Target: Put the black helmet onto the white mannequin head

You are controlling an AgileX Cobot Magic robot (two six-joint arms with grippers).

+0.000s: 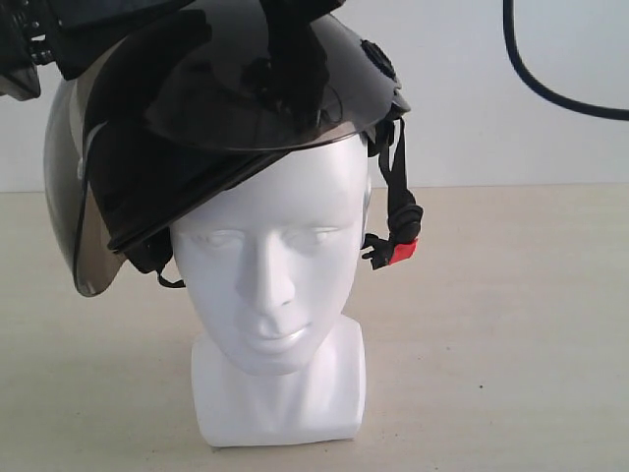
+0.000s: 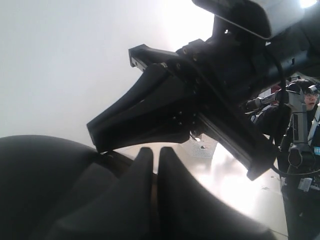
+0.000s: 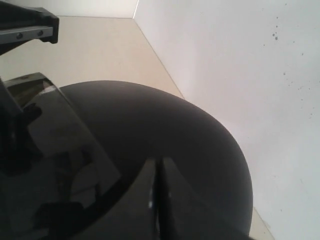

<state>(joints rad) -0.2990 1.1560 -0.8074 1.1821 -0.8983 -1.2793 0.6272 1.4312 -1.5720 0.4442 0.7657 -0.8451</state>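
The black helmet (image 1: pixel 197 147) rests tilted on top of the white mannequin head (image 1: pixel 275 275), which stands upright on its base. Its smoky visor (image 1: pixel 74 197) hangs down beside the face, and its strap with the red buckle (image 1: pixel 403 251) dangles on the other side. My left gripper (image 1: pixel 29 49) is at the upper left corner, at the visor's edge. In the left wrist view its fingertips (image 2: pixel 155 155) are pressed on a thin edge, beside the shell (image 2: pixel 40 170). My right gripper (image 1: pixel 295 59) is above the crown; its fingertips (image 3: pixel 159 167) pinch the helmet (image 3: pixel 200 135) where the visor (image 3: pixel 60 145) ends.
The head stands on a beige tabletop (image 1: pixel 511 334) before a white wall. A black cable (image 1: pixel 550 88) hangs at the upper right. In the left wrist view my right gripper (image 2: pixel 140 105) is close above the left one.
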